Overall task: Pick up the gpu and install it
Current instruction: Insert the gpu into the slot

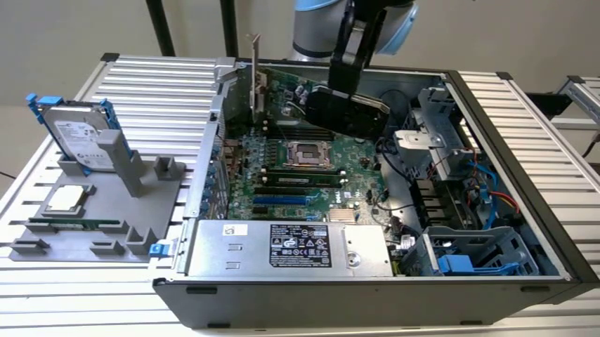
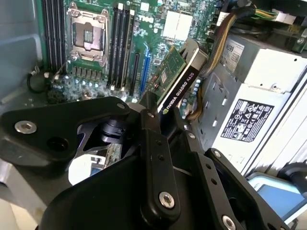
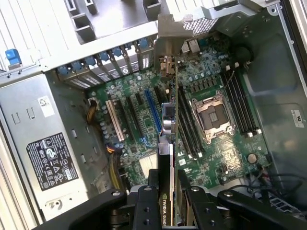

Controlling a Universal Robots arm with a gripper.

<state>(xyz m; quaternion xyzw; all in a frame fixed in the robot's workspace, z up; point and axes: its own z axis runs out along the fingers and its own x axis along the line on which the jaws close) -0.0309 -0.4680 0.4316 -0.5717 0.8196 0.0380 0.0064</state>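
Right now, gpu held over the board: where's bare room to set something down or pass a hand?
Bare: ribbed table between the hard drive and the case; ribbed strip beyond the case's wall on the exterior view's right. Crowded: gripper holding the gpu over the motherboard; cables by the drive cage.

You have a ribbed silver metal counter (image 1: 140, 77). On it, the open computer case (image 1: 375, 302) sits toward the exterior view's right, and a grey holder tray (image 1: 154, 207) lies just beside it, on its left.
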